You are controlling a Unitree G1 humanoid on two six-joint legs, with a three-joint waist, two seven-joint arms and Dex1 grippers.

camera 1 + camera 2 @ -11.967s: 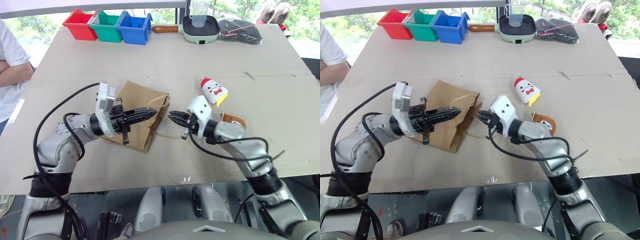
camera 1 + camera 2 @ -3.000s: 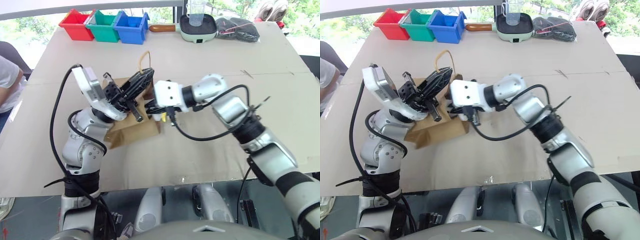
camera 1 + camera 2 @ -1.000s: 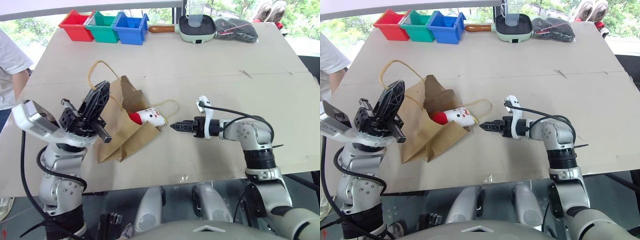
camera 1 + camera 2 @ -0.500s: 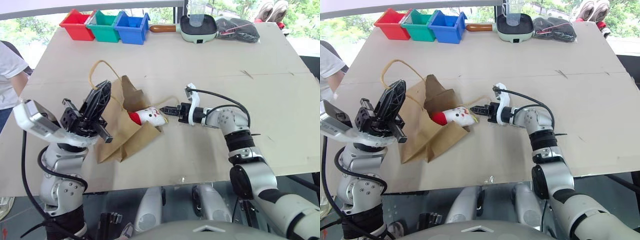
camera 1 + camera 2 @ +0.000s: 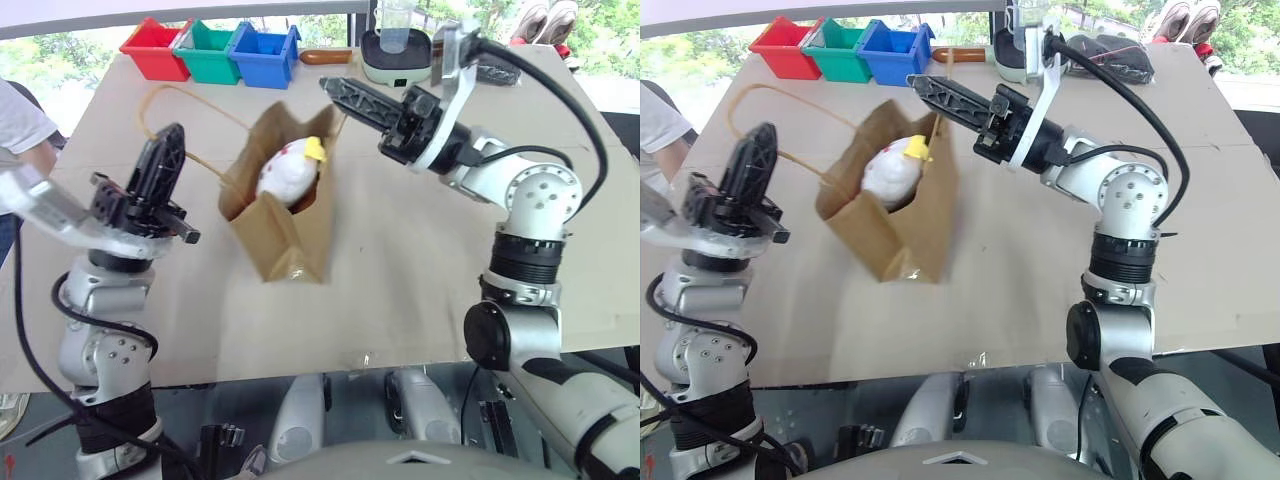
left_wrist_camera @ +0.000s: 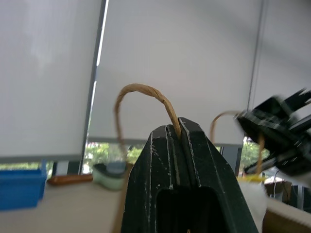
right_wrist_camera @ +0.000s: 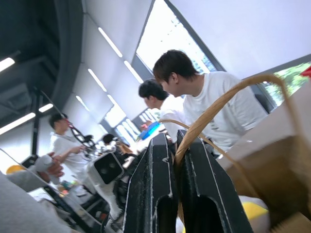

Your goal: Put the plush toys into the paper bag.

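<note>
The paper bag stood upright with its mouth open near the middle of the table. The white plush toy sat in its mouth, yellow tip up. The left end effector, at the left, pinched one cord handle. The right end effector, raised at the bag's far right, pinched the other handle.

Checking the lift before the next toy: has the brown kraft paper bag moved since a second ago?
Yes. The brown kraft paper bag has been raised upright, its mouth now nearer the blue plastic bin, hanging by its handles from both grippers.
</note>
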